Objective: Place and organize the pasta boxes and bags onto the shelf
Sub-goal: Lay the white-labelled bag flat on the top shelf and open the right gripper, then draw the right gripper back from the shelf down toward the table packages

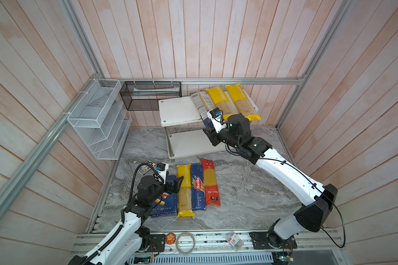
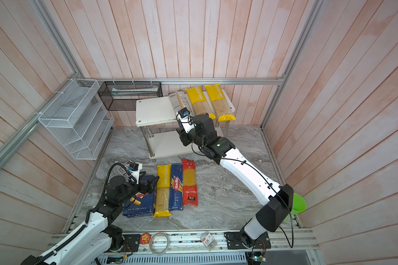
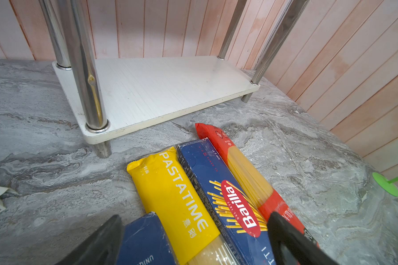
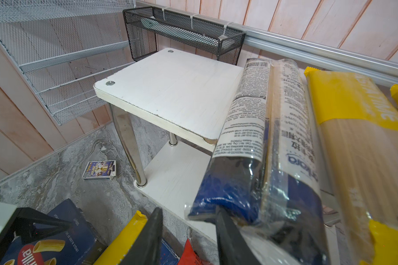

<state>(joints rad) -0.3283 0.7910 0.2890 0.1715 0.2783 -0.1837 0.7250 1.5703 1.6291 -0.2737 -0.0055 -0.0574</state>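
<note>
Right wrist view: right end effector point(image 4: 187, 218), jaws apart, probably empty, squares the blue bag point(image 4: 262, 137) overhanging the shelf point(image 4: 170, 87); next needs an inward push.

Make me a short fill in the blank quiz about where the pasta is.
The top tier of the shelf carries ___ bags.
On the table, the spaghetti box lies between a yellow bag and a ___ bag.
The ___ gripper is up at the shelf.
Missing: three; red; right.
</note>
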